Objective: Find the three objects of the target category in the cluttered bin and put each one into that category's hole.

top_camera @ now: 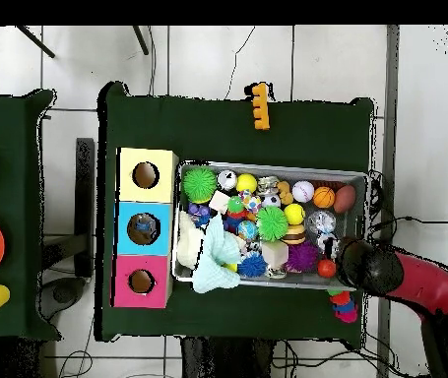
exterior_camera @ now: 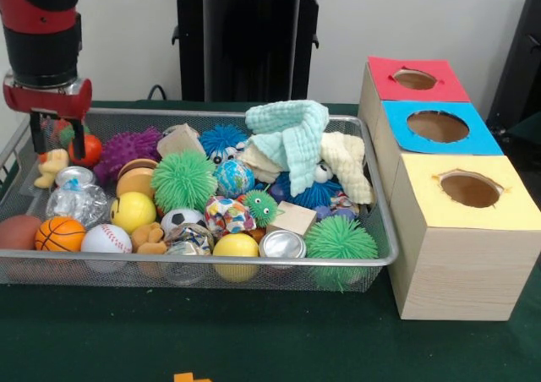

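1. Nearest to the camera, at the bottom edge of the front view, lies a small orange piece (exterior_camera: 191, 378) on the green table (exterior_camera: 101, 340).
2. Behind it stands the wire bin (exterior_camera: 211, 274), full of mixed toys. To one side of the bin is a row of three wooden boxes, each with one round hole: the yellow box (exterior_camera: 467, 188), the blue box (exterior_camera: 438, 127) and the red box (exterior_camera: 415, 79).
3. The task sentence does not name the target category, so the three wanted objects cannot be identified. They are probably somewhere in this bin.
4. Handling, as a judgement: the spiky green balls (exterior_camera: 183, 180) look soft and light, and a grip around the body should hold them. The hard balls, such as the baseball (exterior_camera: 106, 239) and the basketball (exterior_camera: 59, 234), may slip and need a centred grip. The pale green cloth (exterior_camera: 292, 133) is limp and best pinched at a fold. The crushed can (exterior_camera: 282, 244) is light and dents easily.
5. Counts visible: three boxes, three holes, at least three green spiky balls, one purple spiky ball (exterior_camera: 127, 151), one baseball, one basketball.
6. The gripper (exterior_camera: 47, 141) hangs over the bin's corner near a small red-orange ball (exterior_camera: 88, 150). Its fingers hold nothing, and they are spread wide.
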Controlling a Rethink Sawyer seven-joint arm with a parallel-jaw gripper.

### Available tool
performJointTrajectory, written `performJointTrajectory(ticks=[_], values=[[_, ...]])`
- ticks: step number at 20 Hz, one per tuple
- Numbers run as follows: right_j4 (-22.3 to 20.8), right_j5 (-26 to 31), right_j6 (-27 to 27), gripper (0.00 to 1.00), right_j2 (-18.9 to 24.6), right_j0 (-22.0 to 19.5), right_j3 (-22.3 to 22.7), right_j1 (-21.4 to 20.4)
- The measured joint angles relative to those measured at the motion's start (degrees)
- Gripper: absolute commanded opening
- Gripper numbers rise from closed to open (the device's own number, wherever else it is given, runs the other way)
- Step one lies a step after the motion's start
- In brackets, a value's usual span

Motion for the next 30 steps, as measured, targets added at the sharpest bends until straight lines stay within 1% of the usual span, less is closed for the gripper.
performJointTrajectory(ticks=[5,18,30], values=[[0.4,0.0,0.0,1.0,0.0,0.1,-0.5,0.1],[0.4,0.0,0.0,1.0,0.0,1.4,-1.4,4.2],[1.2,0.0,0.0,1.0,0.0,1.5,-1.8,5.4]])
